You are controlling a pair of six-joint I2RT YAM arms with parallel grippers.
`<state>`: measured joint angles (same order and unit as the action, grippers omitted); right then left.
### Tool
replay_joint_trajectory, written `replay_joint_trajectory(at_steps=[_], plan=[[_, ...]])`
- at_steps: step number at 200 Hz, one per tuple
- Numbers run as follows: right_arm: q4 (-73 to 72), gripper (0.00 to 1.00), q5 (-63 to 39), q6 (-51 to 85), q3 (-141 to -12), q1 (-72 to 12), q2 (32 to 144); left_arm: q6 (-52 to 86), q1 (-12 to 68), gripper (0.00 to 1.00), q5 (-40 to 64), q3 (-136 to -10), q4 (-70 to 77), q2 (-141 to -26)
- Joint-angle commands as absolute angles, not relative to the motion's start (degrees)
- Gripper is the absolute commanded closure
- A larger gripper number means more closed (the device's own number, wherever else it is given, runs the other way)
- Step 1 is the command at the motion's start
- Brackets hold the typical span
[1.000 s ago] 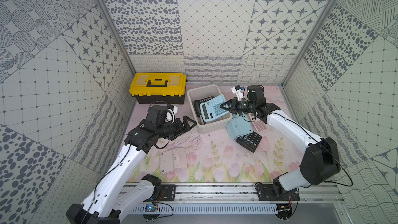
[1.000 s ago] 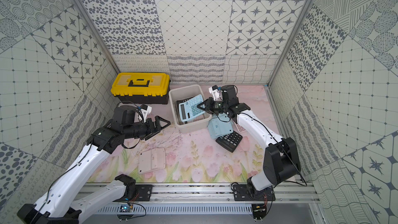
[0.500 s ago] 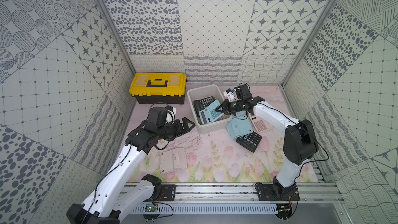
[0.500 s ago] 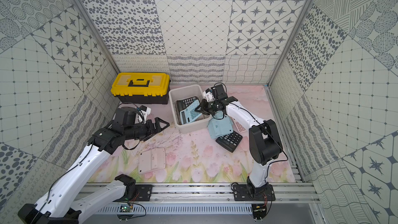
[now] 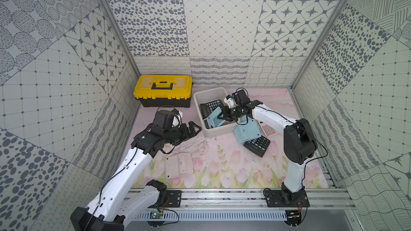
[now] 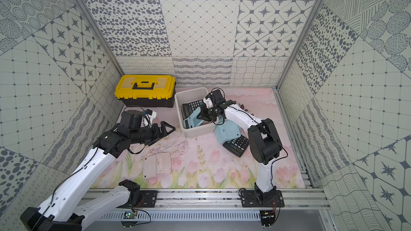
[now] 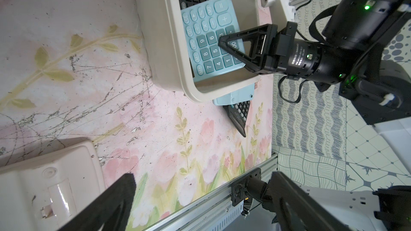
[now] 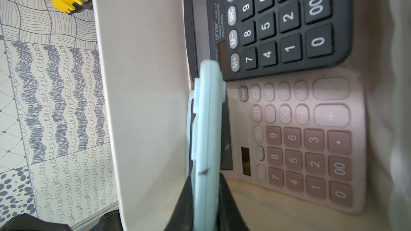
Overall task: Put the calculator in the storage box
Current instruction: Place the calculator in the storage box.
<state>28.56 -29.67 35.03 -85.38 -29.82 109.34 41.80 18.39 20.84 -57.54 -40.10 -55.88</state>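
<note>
Over the floral tabletop (image 5: pixel 222 174), in both top views, the right claw (image 5: pixel 222 116) reaches into the off-white storage box (image 5: pixel 219 132) and is clenched on a light blue calculator (image 5: pixel 213 119). This calculator sits tilted inside the box with its keys up, overlapping a black calculator (image 5: pixel 209 106) that lies there. The left claw (image 5: pixel 194 129) hovers released just beside the box's outer wall, grasping nothing. Next to the box's other side, a face-down blue calculator (image 5: pixel 246 131) lies partly over a black desk calculator (image 5: pixel 256 145). A cream calculator (image 5: pixel 179 165) lies back-up nearer the rail, and a yellow-lidded toolbox (image 5: pixel 163 89) stands by the back wall. From the left wrist camera, that claw's own fingers (image 7: pixel 106 210) stand spread far apart above the cream calculator, and the right claw is seen over the blue keypad inside the box. From the right wrist camera, the two dark fingers (image 8: pixel 231 210) press both faces of the light blue calculator, seen edge-on, with the black one and a pink calculator (image 8: pixel 311 143) lying flat on the box floor beyond it.
</note>
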Motion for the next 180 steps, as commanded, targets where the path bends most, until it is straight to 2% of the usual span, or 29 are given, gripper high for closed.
replay_joint_trajectory(at_steps=[1, 42, 124, 180], plan=[[31.0, 0.74, -27.3, 33.5, -86.5, -30.1, 109.2, 40.2, 18.1, 0.00, 20.6, -57.6, -39.7, -56.2], [34.7, 0.59, -25.5, 31.8, -88.9, -30.1, 108.0, 40.4, 18.1, 0.00, 20.8, -57.8, -39.3, -56.6], [42.9, 0.55, -19.8, 27.8, -94.1, -29.4, 105.1, 40.3, 18.1, 0.00, 19.5, -57.9, -40.2, -56.6], [44.6, 0.52, -20.5, 27.1, -95.3, -28.3, 102.0, 42.1, 18.2, 0.00, 14.2, -55.9, -42.5, -55.0]])
